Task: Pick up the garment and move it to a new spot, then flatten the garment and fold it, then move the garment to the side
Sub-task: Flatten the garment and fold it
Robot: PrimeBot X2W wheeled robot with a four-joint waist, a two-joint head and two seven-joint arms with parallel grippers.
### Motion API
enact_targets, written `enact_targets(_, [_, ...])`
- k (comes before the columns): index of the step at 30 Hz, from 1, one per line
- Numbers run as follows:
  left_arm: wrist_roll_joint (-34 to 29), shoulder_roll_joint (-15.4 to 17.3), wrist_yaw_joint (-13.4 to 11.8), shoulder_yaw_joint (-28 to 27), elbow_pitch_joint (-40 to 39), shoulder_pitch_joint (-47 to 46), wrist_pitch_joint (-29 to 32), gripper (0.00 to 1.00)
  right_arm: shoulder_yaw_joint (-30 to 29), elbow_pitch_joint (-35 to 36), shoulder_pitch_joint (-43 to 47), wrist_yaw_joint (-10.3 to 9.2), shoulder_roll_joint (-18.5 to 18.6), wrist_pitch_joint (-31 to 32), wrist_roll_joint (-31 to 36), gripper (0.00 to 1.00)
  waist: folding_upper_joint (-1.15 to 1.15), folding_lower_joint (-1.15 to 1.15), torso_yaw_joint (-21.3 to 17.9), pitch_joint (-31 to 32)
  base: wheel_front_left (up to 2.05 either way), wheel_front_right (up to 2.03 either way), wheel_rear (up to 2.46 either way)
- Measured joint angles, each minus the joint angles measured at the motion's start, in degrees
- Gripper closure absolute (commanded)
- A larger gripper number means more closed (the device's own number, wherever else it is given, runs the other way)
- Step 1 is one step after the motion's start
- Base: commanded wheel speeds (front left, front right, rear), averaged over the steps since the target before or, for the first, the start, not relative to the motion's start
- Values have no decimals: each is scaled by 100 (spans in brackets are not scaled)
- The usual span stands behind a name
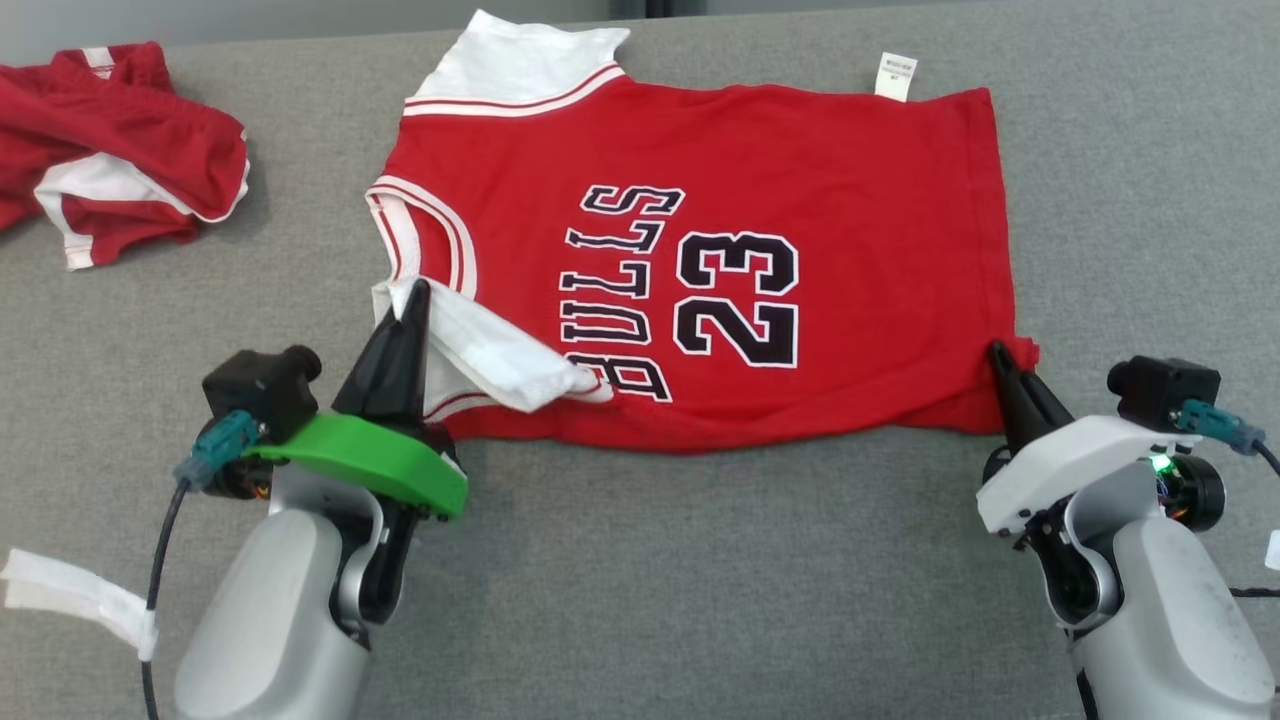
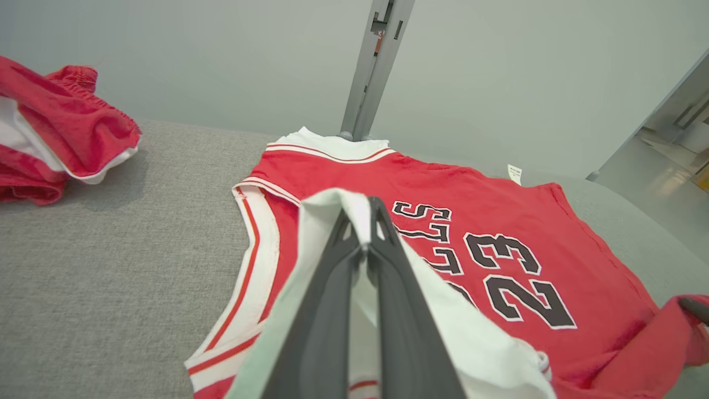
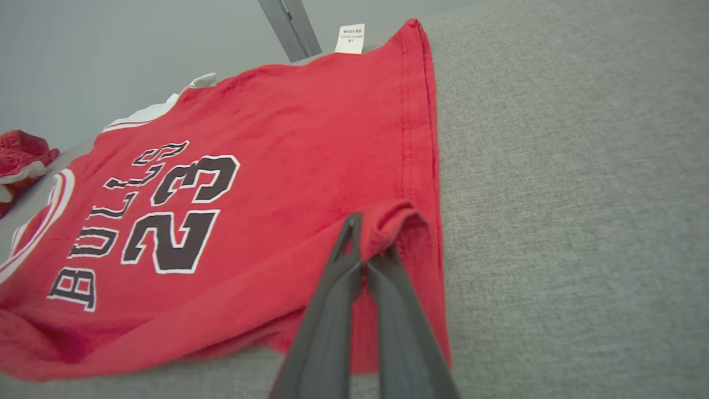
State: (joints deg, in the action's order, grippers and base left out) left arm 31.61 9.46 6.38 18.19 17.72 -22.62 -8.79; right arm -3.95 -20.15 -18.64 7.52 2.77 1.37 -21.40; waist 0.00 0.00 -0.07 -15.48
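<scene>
The garment (image 1: 800, 180) is a red jersey with white trim, "BULLS 23" in black, spread sideways on the grey surface. Its near edge is lifted and curled over. My left gripper (image 1: 415, 292) is shut on the white shoulder strap at the jersey's near left corner; in the left wrist view the white cloth (image 2: 332, 205) drapes over my fingertips (image 2: 363, 213). My right gripper (image 1: 997, 352) is shut on the red hem corner at the near right; the right wrist view shows that corner (image 3: 407, 219) bunched between the fingers (image 3: 363, 244). A white label (image 1: 896, 75) sticks out at the far hem.
A second red and white garment (image 1: 110, 150) lies crumpled at the far left of the grey surface (image 1: 700, 580). A white strip of tape is wrapped on my left arm's cable at the near left edge. A grey post (image 2: 376, 61) stands behind the table.
</scene>
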Motion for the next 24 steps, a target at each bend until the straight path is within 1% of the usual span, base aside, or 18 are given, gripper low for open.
enact_targets(8, [-70,-86,34,-60,823,-844,-442,100,25,-704,-660,0,1,-447,-86,100,0,0,-137,-317,0,0,0])
enact_targets(14, [-187,-153,63,-42,1104,-1121,-591,100,192,-1027,-840,0,2,-666,-143,99,0,0,-205,-403,0,0,0])
enact_targets(15, [-204,-159,64,-48,1131,-1141,-591,100,222,-1047,-857,0,2,-708,-147,77,0,0,-212,-405,0,0,0])
enact_targets(16, [-220,-171,65,-83,1150,-1154,-598,100,256,-1057,-883,0,2,-778,-179,59,0,0,-219,-404,0,0,0])
enact_targets(17, [-252,-180,65,-118,1168,-1161,-599,100,292,-1056,-912,0,2,-859,-197,0,0,0,-226,-400,0,0,0])
enact_targets(18, [-276,-191,66,-146,1177,-1161,-600,100,316,-1054,-927,0,2,-915,-205,0,0,0,-231,-394,0,0,0])
enact_targets(19, [-305,-209,66,-196,1160,-1162,-609,56,356,-1054,-931,0,2,-972,-226,0,0,0,-235,-383,0,0,0])
enact_targets(20, [-325,-235,66,-258,1106,-1161,-616,25,378,-1053,-931,0,1,-1039,-230,0,0,0,-238,-371,0,0,0])
enact_targets(21, [-357,-261,67,-312,1036,-1160,-616,0,390,-1044,-931,0,0,-1106,-225,0,0,0,-241,-357,0,0,0])
enact_targets(24, [-377,-350,73,-446,817,-1075,-623,0,386,-1004,-922,0,1,-1203,-171,0,0,0,-239,-302,0,0,0])
